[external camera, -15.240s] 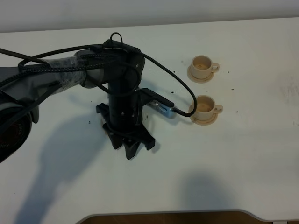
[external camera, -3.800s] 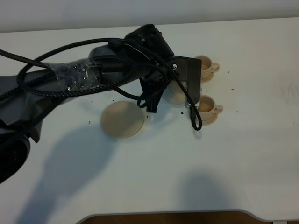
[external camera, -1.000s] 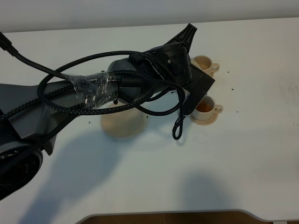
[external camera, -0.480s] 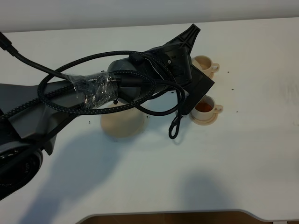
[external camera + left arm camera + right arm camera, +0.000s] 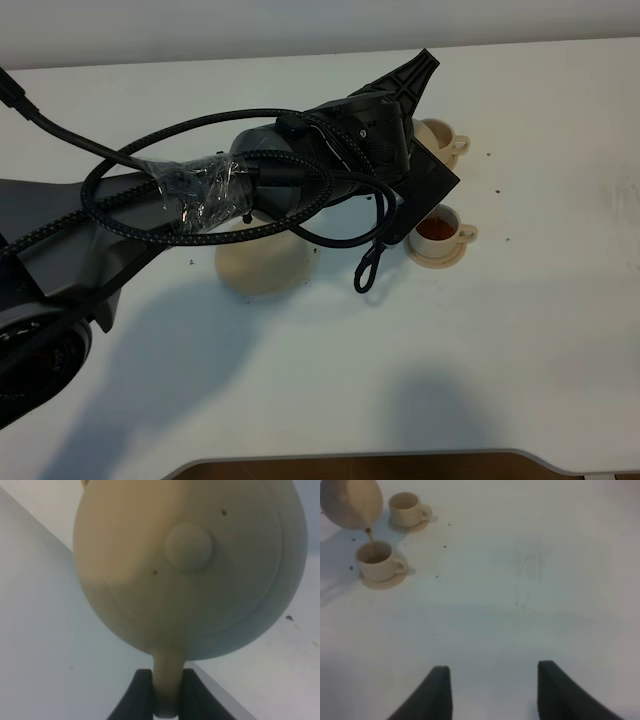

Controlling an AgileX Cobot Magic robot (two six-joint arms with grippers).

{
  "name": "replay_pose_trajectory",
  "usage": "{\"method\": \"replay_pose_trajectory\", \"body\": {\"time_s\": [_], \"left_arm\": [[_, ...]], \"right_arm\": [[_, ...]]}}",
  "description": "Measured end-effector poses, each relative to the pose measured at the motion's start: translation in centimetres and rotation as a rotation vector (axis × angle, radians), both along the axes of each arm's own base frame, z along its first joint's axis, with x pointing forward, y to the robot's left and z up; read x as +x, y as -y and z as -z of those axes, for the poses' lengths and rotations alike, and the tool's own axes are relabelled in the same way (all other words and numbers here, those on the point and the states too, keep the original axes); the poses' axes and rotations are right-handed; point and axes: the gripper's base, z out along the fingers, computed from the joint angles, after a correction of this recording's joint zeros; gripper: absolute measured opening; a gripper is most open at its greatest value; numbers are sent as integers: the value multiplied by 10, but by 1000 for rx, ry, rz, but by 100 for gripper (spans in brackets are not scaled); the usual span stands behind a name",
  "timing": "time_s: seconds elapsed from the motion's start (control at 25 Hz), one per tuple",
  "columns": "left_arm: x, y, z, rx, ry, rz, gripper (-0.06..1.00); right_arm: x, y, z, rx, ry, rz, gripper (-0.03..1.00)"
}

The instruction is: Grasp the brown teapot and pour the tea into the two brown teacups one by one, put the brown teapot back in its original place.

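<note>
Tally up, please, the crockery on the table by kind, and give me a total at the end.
Teapot: 1
Teacups: 2
Cup saucers: 2
Large saucer: 1
Total: 6

Brown teapot (image 5: 190,580) partly off-frame

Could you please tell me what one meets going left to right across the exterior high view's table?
Flat round pale beige saucer disc → dangling black cable loop → small pale tan teacup holding reddish tea. The other teacup, almost directly behind it, is left out.
</note>
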Motion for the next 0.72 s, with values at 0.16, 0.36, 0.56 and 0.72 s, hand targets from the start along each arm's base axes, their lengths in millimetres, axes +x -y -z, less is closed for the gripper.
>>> {"method": "replay_pose_trajectory", "body": {"time_s": [0.16,0.36,0.56,0.72], "left_arm": [[0,0,0,10,1,11,11],[0,0,0,33,3,31,11],[0,0,0,42,4,38,11],[0,0,0,56,5,51,11]], "right_arm": [[0,0,0,-1,0,0,42],[0,0,0,-1,0,0,42],[0,0,0,-1,0,0,42],[0,0,0,-1,0,0,42]]}}
